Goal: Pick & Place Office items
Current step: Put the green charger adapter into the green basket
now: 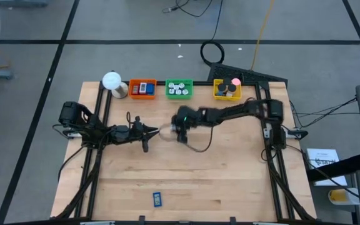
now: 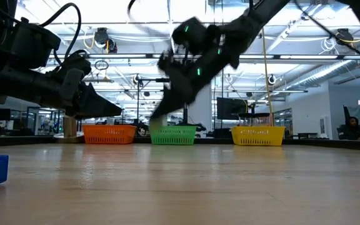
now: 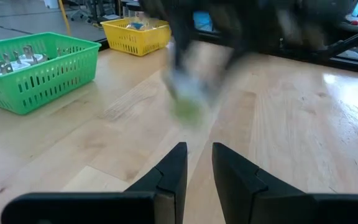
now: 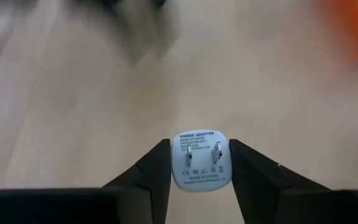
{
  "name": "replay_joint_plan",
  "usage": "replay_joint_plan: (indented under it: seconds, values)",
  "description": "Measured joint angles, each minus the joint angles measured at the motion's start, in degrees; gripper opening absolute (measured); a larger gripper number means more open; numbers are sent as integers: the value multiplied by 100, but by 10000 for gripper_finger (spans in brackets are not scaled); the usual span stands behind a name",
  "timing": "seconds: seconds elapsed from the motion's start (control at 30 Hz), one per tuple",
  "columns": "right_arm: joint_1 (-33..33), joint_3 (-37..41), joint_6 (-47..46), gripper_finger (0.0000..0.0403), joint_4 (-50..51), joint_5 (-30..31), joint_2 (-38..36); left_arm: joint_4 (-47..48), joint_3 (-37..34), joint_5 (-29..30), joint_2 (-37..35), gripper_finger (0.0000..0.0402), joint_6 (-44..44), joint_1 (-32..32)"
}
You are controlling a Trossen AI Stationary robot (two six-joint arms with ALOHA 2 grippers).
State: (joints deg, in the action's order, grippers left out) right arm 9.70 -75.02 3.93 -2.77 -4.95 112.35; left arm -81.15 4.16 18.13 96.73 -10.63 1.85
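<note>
A small white power adapter (image 4: 201, 160), one of the office items, sits between the fingers of my right gripper (image 4: 199, 163), which is shut on it near the table's middle (image 1: 169, 132). In the left wrist view it is a blurred pale shape (image 3: 188, 93). My left gripper (image 3: 199, 165) waits just to the left of it (image 1: 150, 131), fingers narrowly apart with nothing between them. A blue flat piece (image 1: 157, 199) lies by the table's near edge. My right gripper pinches the adapter's two opposite side faces (image 4: 178, 163) between its two fingers. The pronged, printed face (image 4: 201, 152) looks back toward the wrist. The fingers slant down from the table's right side. In the low view the fingers' ends (image 2: 158, 117) hang above the table top.
Along the far edge stand an orange tray (image 1: 142, 88), a green tray (image 1: 179, 89) with white adapters in it and a yellow tray (image 1: 226, 89) with round rolls. A white ball lamp (image 1: 112, 80) stands left of them. Bare wood (image 1: 217, 181) fills the near half.
</note>
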Motion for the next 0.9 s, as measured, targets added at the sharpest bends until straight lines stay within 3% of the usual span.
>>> replay_joint_plan:
  seconds: [0.2,0.33,0.63,0.9]
  values:
    - [1013,-21,-81,126,448,579,-962,1,8,0,0,76,-4,0]
    - [1685,-184,-86,126,629,595,-1003,20,134,-3,0,76,16,0]
    - [2380,-1250,374,126,845,165,142,736,422,1,2,76,3,-1]
    - [2727,-1273,373,126,953,80,376,767,431,2,2,76,25,4]
